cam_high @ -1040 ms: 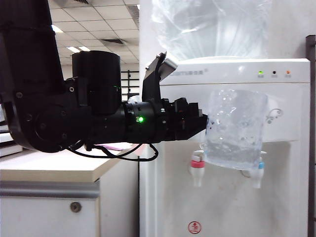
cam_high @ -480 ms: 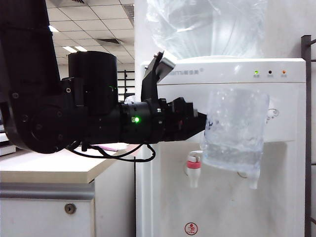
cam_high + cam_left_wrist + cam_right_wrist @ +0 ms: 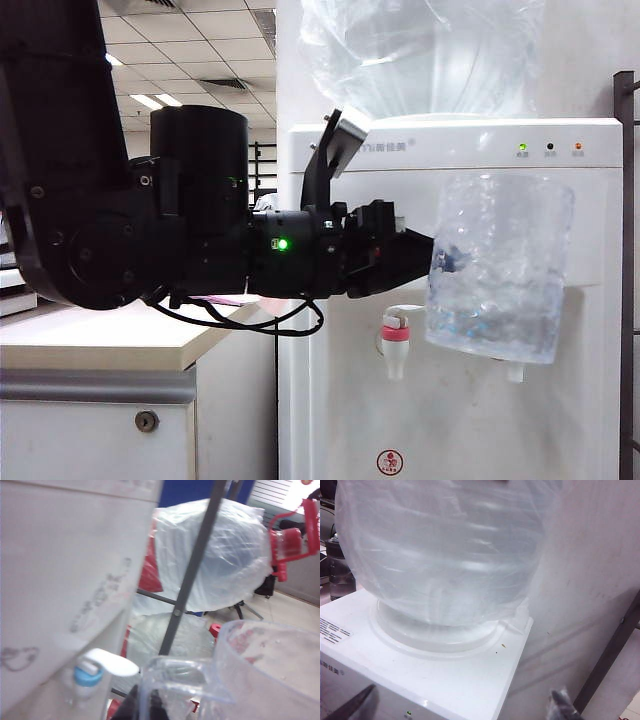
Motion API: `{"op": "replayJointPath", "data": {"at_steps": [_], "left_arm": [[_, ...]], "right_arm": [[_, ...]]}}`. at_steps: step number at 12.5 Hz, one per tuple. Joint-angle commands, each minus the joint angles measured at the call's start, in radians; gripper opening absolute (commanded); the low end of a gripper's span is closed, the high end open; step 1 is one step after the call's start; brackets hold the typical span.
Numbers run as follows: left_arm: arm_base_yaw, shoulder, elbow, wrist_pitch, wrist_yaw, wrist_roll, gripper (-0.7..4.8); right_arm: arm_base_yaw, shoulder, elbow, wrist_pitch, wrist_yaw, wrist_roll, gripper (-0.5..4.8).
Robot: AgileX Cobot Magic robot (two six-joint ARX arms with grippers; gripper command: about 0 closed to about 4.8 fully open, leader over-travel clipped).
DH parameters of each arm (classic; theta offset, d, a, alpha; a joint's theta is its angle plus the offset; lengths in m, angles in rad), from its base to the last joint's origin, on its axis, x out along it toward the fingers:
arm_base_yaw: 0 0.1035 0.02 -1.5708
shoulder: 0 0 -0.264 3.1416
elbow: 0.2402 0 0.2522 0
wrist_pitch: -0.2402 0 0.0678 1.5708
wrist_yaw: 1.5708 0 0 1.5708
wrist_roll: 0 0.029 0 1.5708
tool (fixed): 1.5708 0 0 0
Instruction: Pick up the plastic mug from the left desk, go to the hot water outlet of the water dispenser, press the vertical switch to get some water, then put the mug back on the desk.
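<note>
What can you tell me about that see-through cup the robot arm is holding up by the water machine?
The plastic mug is clear and colourless, with a bumpy, faceted lower wall and a thin side handle. It hangs upright in the air, gripped at the handle side by the left gripper, whose black fingers are shut on it. It sits in front of the white water dispenser, just right of the red-collared hot water outlet and higher than its nozzle, covering the other tap. Whether it holds water I cannot tell.

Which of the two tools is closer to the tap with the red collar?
Left. The left tool holds the plastic mug just above and beside the hot water outlet. The right tool hangs open high above, over the water dispenser's top.
</note>
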Motion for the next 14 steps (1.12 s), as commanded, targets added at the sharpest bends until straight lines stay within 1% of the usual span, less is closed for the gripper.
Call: {"op": "replayJointPath", "data": {"at_steps": [1, 11, 12, 14], "left_arm": [[-0.001, -0.005, 0.005, 0.018, 0.008, -0.002, -0.06], [-0.001, -0.005, 0.005, 0.019, 0.008, -0.002, -0.06], [-0.003, -0.005, 0.005, -0.022, 0.011, -0.002, -0.06], [-0.002, -0.005, 0.005, -0.026, 0.008, -0.002, -0.06]], "right_arm": [[0.001, -0.002, 0.004, 0.018, -0.007, 0.000, 4.40], [0.001, -0.007, 0.007, 0.063, -0.011, 0.007, 4.40], [0.001, -0.016, 0.007, 0.062, -0.011, 0.007, 4.40], [0.001, -0.016, 0.007, 0.063, -0.010, 0.007, 4.40]]}}
